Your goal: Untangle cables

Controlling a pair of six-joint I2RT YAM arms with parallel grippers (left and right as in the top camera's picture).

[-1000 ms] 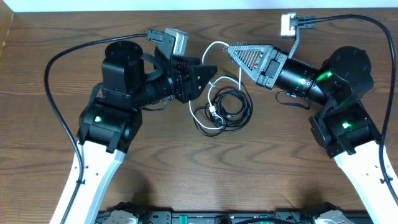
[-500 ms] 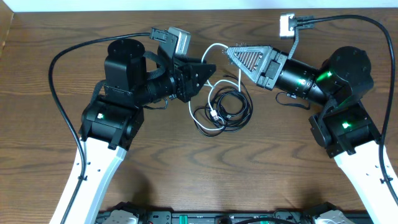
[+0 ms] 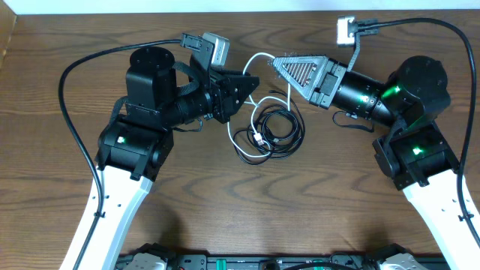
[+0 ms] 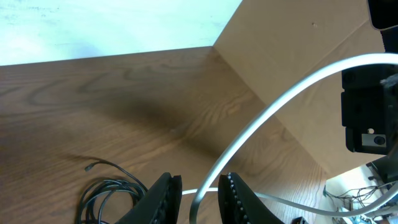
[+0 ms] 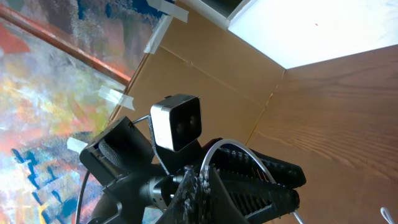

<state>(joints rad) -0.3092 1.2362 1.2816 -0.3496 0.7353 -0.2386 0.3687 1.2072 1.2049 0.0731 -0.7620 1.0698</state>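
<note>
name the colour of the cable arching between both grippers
White cable, clearest in the left wrist view.

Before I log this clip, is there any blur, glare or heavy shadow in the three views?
Overhead: evenly lit and sharp, with only faint shadows on the brown wooden table. Left wrist: the thin white cable arcing close to the lens looks slightly soft, the pale wall at top left is washed out, and a dark shadow crosses the wood. Right wrist: a blown-out white patch at top right.

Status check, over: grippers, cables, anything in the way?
Right gripper shut on white cable. Left gripper straddles same cable, grip unclear. Black cables coiled on table. No obstruction seen.
</note>
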